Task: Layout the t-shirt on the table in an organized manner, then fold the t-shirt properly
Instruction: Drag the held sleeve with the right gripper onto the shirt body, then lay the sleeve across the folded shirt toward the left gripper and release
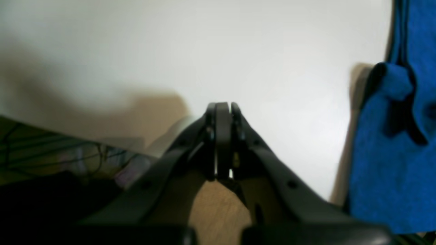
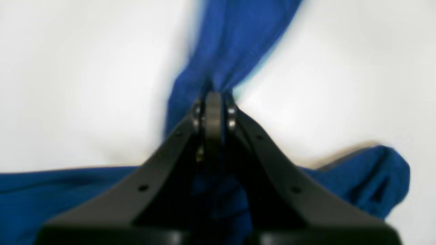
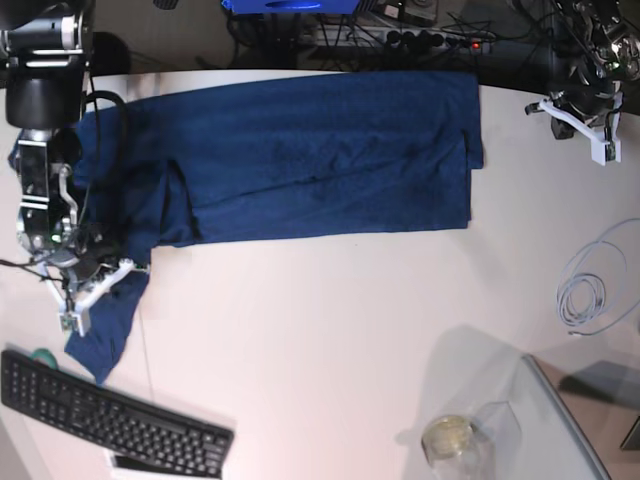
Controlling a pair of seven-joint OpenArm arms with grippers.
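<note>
Left wrist view: left pincer (image 1: 223, 109) pressed together, empty, hovering over bare tabletop (image 1: 204, 51); t-shirt (image 1: 391, 153) edge at far right, apart from pincer.

Right wrist view: right pincer (image 2: 214, 98) clamped on bunched t-shirt fold; cloth stretched taut away from tips. Best carried inward, to the right, grip firm, to lay sleeve back over body.

Base view: t-shirt spread across far tabletop, body folded over; sleeve end at right pincer (image 3: 90, 290) rumpled near keyboard (image 3: 110, 420). Left pincer (image 3: 590, 125) well apart from cloth.
</note>
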